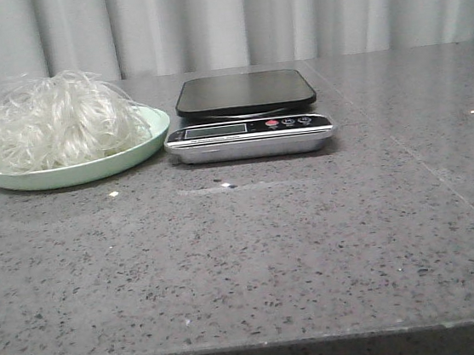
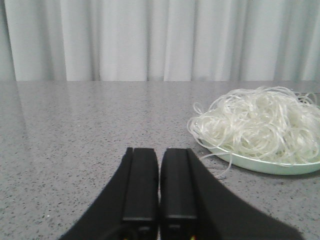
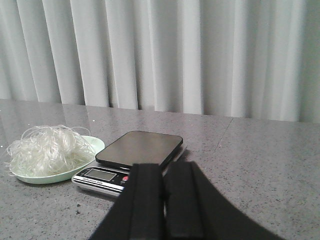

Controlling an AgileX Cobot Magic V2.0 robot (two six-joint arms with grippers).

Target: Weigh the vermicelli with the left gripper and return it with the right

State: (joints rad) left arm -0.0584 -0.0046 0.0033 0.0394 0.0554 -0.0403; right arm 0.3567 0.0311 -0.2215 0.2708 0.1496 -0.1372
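Observation:
The vermicelli (image 1: pixel 47 122), a fluffy heap of thin white strands, lies on a pale green plate (image 1: pixel 132 158) at the far left of the table. It also shows in the left wrist view (image 2: pixel 260 125) and the right wrist view (image 3: pixel 47 147). A digital kitchen scale (image 1: pixel 247 115) with a bare black platform stands right of the plate, also in the right wrist view (image 3: pixel 132 157). Neither arm shows in the front view. My left gripper (image 2: pixel 160 150) is shut and empty, short of the plate. My right gripper (image 3: pixel 164 166) is shut and empty, short of the scale.
The grey speckled stone table (image 1: pixel 254 253) runs to a front edge near the camera. A pale pleated curtain (image 1: pixel 227 16) hangs behind the table. A few loose strands trail over the plate rim (image 2: pixel 225 167).

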